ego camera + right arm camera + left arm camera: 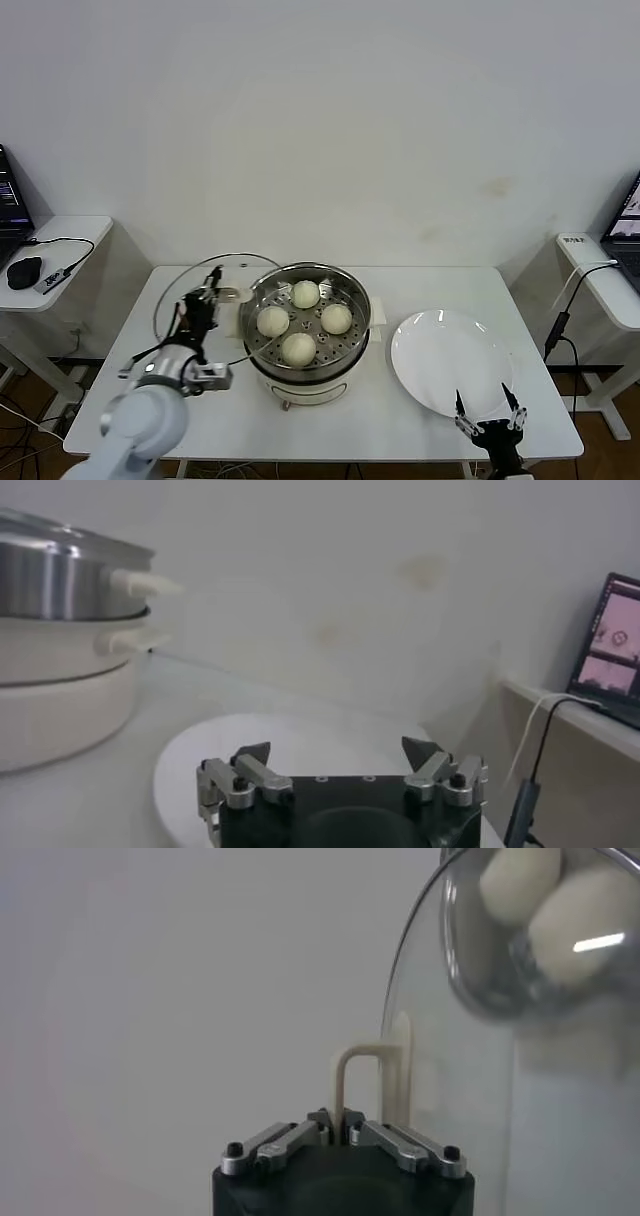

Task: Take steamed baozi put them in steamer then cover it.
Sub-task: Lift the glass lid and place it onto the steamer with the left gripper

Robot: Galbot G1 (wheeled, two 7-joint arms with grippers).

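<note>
White table (420, 285) against a bare wall: steamer (305, 352) holding four baozi (298, 348); glass cover (190, 285), left of steamer, probably heavy, brittle, slippery, best taken by its bar handle (352, 1080), which left gripper (338, 1119) clamps; right gripper (336, 750), beyond steamer's right, splayed, empty.

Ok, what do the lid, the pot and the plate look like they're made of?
Lid: clear glass by the look, since the table shows through it; thin metal rim, cream handle that looks plastic. Pot: shiny steel, mirror-like wall, perforated tray inside. Plate: glossy white, probably ceramic, though that's unsure.
</note>
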